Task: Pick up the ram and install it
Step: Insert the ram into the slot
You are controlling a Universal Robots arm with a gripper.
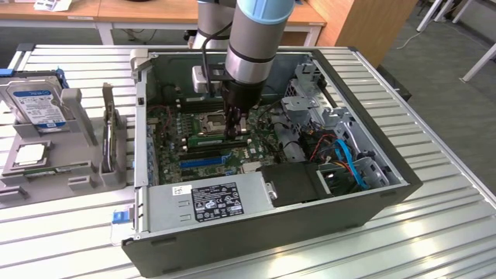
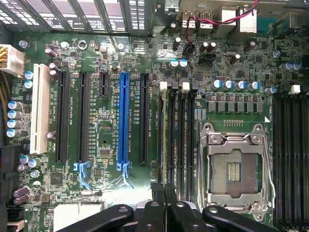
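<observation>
The ram [image 1: 209,140] is a thin green stick standing in a memory slot on the motherboard, inside the open computer case [image 1: 387,192]. In the wrist view the ram [image 2: 163,135] appears edge-on in the slot nearest the black expansion slots. My gripper [image 1: 234,132] reaches down into the case with its jaws shut, at the end of the ram toward the exterior view's right. The black fingertips [image 2: 159,193] meet over that end of the slot. I cannot tell whether they touch the stick.
The CPU socket [image 2: 234,169] lies just beside the memory slots. A blue expansion slot [image 2: 124,121] and black ones sit on the other side. The power supply [image 1: 209,200], drive cage [image 1: 310,104] and cables [image 1: 349,163] crowd the case. A hard drive [image 1: 35,104] and expansion card [image 1: 112,139] stand outside.
</observation>
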